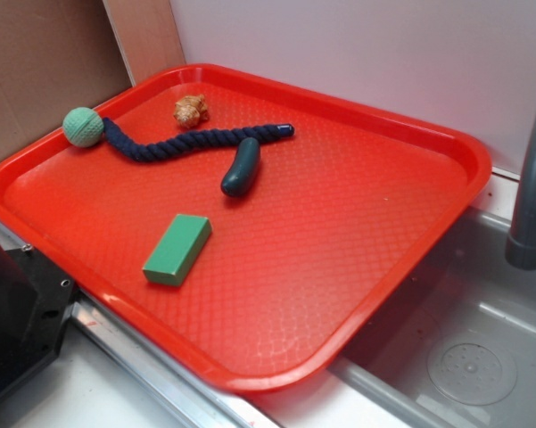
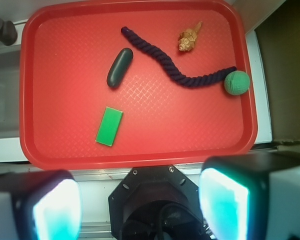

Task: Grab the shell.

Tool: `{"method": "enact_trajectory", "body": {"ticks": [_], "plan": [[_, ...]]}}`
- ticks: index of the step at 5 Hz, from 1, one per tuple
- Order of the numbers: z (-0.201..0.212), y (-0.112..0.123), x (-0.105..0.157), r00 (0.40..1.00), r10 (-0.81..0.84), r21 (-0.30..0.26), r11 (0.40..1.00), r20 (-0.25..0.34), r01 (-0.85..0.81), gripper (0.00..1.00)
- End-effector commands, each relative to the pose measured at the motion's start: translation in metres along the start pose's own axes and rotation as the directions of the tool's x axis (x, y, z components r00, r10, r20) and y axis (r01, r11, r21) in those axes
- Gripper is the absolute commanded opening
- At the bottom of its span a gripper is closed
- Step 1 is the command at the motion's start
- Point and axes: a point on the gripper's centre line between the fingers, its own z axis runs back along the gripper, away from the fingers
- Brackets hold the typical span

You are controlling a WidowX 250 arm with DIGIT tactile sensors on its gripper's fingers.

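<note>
The shell [image 1: 191,110] is a small knobbly tan-orange spiral lying at the far left corner of the red tray [image 1: 383,116]. In the wrist view the shell [image 2: 189,39] sits near the tray's upper right. My gripper [image 2: 140,207] hangs high above the tray's near edge, far from the shell, its two fingers wide apart with nothing between them. The gripper does not show in the exterior view.
A dark blue rope [image 1: 187,143] with a teal knitted ball [image 1: 83,126] at its end lies beside the shell. A dark green oblong [image 1: 241,166] and a green block [image 1: 177,249] rest mid-tray. A grey sink [image 1: 473,357] and faucet post [image 1: 533,187] stand right.
</note>
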Motion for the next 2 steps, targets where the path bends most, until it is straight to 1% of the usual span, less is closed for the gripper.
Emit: {"method": "enact_trajectory", "body": {"ticks": [1,2], "plan": [[0.0,0.0,0.0,1.0,0.0,0.0,1.0,0.0,0.0,1.0],[-0.008,0.008,0.013,0.994,0.102,-0.012,0.995,0.029,-0.102,1.0]]}}
